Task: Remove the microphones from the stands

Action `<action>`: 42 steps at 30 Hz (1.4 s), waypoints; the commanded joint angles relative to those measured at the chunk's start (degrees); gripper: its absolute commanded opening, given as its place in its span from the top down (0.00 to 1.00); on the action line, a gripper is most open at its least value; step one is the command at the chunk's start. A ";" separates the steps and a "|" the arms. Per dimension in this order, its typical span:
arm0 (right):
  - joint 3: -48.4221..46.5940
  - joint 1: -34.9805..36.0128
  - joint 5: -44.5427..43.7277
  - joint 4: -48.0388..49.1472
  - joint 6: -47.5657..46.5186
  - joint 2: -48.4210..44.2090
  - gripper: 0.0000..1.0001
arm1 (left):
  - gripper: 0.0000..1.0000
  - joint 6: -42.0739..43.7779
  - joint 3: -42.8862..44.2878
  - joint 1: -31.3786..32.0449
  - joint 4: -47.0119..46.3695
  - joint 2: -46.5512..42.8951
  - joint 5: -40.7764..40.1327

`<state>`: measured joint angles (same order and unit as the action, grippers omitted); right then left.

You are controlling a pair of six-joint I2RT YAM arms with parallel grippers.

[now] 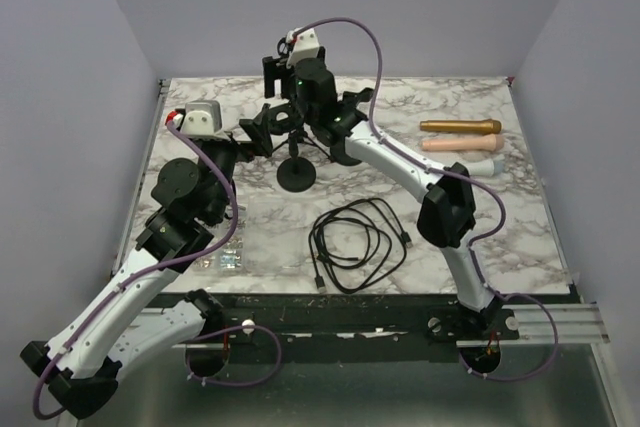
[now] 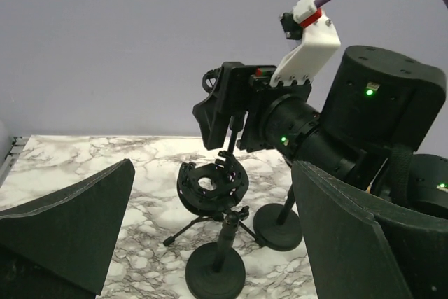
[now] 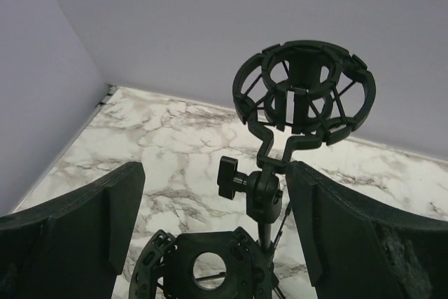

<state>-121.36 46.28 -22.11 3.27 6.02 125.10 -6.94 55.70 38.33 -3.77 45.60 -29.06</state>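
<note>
Two pairs of jaws apart; left arm (image 1: 186,193), right arm (image 1: 392,163) raised beside stand (image 1: 295,175).

Three microphones (image 1: 460,127), two stands (image 2: 215,271) carrying two shock mounts (image 3: 302,89), and one coiled black cable (image 1: 360,242) share a single marble tabletop (image 1: 520,237) with two robot arms (image 1: 120,297).

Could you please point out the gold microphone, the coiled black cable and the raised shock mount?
gold microphone (image 1: 460,127): top external view, middle of its body.
black cable (image 1: 318,252): top external view, left side of the coil.
shock mount (image 3: 305,106): right wrist view, its inner cradle.
</note>
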 commanded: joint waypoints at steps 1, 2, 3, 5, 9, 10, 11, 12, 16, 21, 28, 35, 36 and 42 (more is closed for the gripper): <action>-3.43 1.94 -14.28 -2.04 -4.44 3.07 0.12 | 0.02 0.44 0.37 0.09 -0.69 0.16 -1.00; -3.53 1.97 -15.42 -1.95 -4.35 3.30 0.13 | 0.01 0.42 0.30 0.09 -0.64 0.23 -1.00; -3.47 1.97 -16.43 -1.82 -4.22 3.48 0.15 | 0.01 0.42 0.37 0.08 -0.64 0.25 -0.94; -3.23 1.97 -17.20 -1.07 -4.54 3.90 0.17 | 0.01 0.40 0.37 0.08 -0.63 0.27 -0.86; -4.22 1.97 -17.28 0.26 -5.41 5.54 0.28 | 0.02 0.32 0.37 0.10 -0.57 0.48 -0.91; -4.67 1.97 -17.34 0.25 -5.43 5.88 0.29 | 0.02 0.34 0.37 0.08 -0.58 0.55 -0.90; -5.05 1.97 -17.43 0.25 -5.48 6.24 0.32 | 0.01 0.39 0.37 0.08 -0.60 0.53 -0.96; -5.27 2.01 -17.54 0.23 -5.26 6.42 0.34 | 0.01 0.40 0.37 0.09 -0.58 0.62 -1.00; -5.64 1.97 -17.93 1.13 -5.41 7.03 0.42 | 0.01 0.50 0.30 0.14 -0.55 0.67 -0.99; -5.46 1.88 -19.05 3.27 -9.31 7.61 0.60 | 0.02 0.49 0.37 0.09 -0.55 0.54 -0.95; -4.60 1.42 -18.22 7.93 -13.55 7.57 0.78 | 0.01 0.50 0.35 0.08 -0.58 0.64 -0.99; -0.76 -1.37 -12.26 13.02 -13.36 6.13 0.86 | 0.02 0.41 0.33 0.12 -0.51 1.02 -0.84; -0.79 -1.83 -11.84 13.02 -12.45 6.10 0.88 | 0.02 0.35 0.32 0.08 -0.50 1.14 -0.82; 0.81 -2.60 -10.01 12.88 -9.80 4.69 0.92 | 0.02 0.61 0.37 0.14 -0.51 1.71 -1.09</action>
<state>-122.65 44.53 -33.74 14.09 -4.25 131.98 -6.87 55.70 38.33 -3.77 47.05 -29.06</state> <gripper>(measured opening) 0.457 0.980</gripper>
